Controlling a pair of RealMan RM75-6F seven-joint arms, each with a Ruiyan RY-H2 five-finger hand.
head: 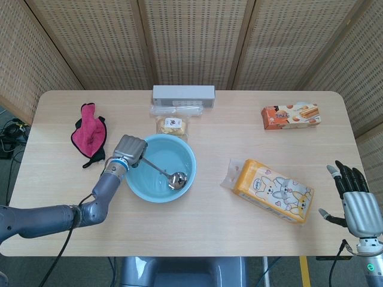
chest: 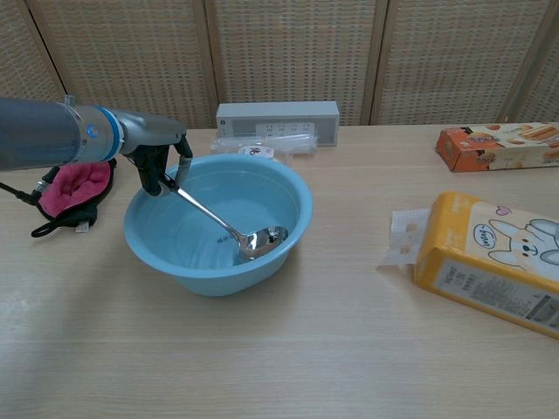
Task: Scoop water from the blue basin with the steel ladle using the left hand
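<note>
The blue basin (head: 160, 186) (chest: 293, 218) with water sits left of the table's middle. My left hand (head: 129, 148) (chest: 159, 154) hovers over its left rim and grips the handle of the steel ladle (head: 178, 179) (chest: 259, 240). The handle slopes down to the right, and the bowl of the ladle lies low inside the basin near its right wall, at the water. My right hand (head: 355, 201) is at the table's front right corner, its fingers spread and nothing in it; the chest view does not show it.
A pink cloth (head: 88, 134) (chest: 72, 193) lies left of the basin. Behind it are a snack bag (head: 172, 125) and a grey box (head: 183, 93) (chest: 278, 117). A yellow tissue pack (head: 272, 190) (chest: 489, 260) lies to the right, an orange biscuit box (head: 291, 116) (chest: 498, 145) at the back right.
</note>
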